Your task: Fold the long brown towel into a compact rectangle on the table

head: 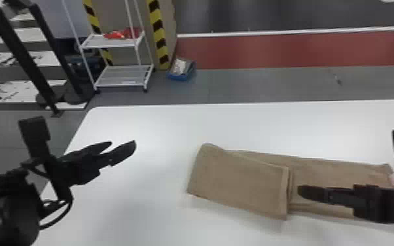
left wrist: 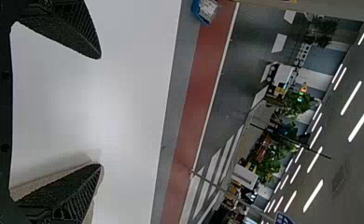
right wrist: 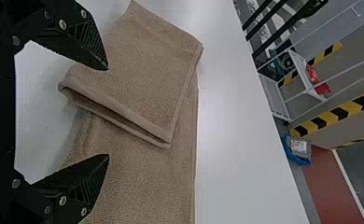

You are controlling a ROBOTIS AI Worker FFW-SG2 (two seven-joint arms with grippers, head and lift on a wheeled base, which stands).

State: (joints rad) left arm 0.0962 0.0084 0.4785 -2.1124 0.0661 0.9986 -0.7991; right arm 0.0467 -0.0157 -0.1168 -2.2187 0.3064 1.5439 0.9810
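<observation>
Nearest, the right gripper [right wrist: 108, 112] hangs over the towel [head: 340, 168] with its fingers parted, clamped on nothing. The towel lies on the table [head: 160, 131], its left end doubled into a panel [head: 239, 183], the rest running right. The left gripper [head: 123, 142] is well apart from it, over the table's left side, its fingers spread too. The panel sits askew on the layer beneath, so the next fold would probably come out crooked. Should the right fingers close by the panel's loose edge, they might catch only the top layer and peel it back; with nothing pinning the far end, the whole stack could slide or ruck
</observation>
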